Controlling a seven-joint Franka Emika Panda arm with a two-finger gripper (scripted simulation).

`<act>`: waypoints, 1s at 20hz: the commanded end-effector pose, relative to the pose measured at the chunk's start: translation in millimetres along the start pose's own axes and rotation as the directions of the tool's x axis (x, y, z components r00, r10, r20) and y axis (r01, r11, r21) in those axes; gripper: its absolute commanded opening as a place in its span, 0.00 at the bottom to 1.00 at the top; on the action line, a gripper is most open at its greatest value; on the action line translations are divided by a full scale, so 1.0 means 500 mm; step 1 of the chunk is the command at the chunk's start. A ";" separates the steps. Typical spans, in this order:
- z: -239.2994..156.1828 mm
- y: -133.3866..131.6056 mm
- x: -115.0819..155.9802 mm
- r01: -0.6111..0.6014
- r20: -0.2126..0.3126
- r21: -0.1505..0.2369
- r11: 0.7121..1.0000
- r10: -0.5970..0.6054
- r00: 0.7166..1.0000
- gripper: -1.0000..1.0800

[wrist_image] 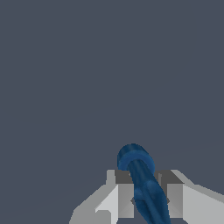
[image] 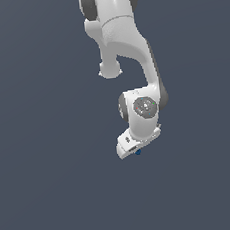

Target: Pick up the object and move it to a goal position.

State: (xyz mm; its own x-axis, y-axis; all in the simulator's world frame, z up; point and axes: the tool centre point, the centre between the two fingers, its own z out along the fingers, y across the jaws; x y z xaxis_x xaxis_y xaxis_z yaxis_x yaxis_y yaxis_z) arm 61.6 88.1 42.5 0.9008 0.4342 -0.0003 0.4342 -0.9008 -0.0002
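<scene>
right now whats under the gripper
A dark blue object sits between the gripper fingers; in the exterior view only a blue speck shows below it. Beneath that, plain grey surface. The object's lower end is out of frame.

The arm [image: 124,40] is glossy white with dark grey joint bands; a round grey cap sits above the pale grey, blocky fingers [wrist_image: 124,199].
</scene>
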 end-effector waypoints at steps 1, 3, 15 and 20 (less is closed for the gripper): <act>-0.002 0.000 -0.001 0.000 0.000 0.000 1.000 0.000 1.000 0.00; -0.008 0.001 -0.003 0.000 0.000 0.000 1.000 0.000 1.000 0.00; -0.122 0.013 -0.043 0.000 0.000 0.000 1.000 0.000 1.000 0.00; -0.164 0.018 -0.057 0.000 0.000 0.000 1.000 0.000 1.000 0.00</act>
State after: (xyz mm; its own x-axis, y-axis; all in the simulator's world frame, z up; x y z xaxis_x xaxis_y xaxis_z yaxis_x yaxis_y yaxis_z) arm 41.7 69.0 118.7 0.9008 0.4342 0.0006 0.4342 -0.9008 0.0007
